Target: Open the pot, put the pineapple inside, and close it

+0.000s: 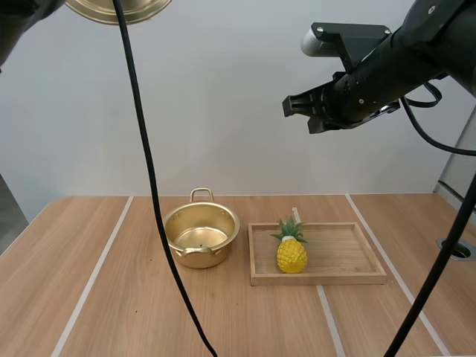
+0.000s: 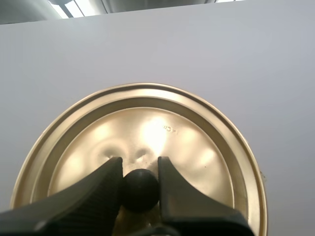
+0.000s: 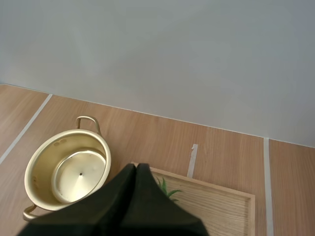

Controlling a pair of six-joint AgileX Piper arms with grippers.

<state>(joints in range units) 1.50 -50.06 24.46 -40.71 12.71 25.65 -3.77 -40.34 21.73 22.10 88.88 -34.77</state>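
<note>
On the wooden counter point(image 1: 89, 297) beside the shallow wooden tray point(image 1: 349, 256), the round golden pot point(image 1: 223, 249) stands open; our left claw point(image 2: 140, 169) pinches its golden lid point(image 2: 147, 128) aloft. The yellow pineapple point(image 1: 291, 254) waits in the tray, our right claw point(image 3: 136, 169) pressed together. Loading, closing remain.

lid point(image 1: 119, 9) cut off by high view's top edge; pineapple point(image 3: 166, 189) body hidden behind right gripper point(image 3: 136, 167), leaves peeking out; wooden tray point(image 3: 221, 206) cut by frame edge.

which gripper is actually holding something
The left gripper: its fingers pinch the black knob of the gold lid, held up away from the pot. The right gripper is shut on nothing.
</note>
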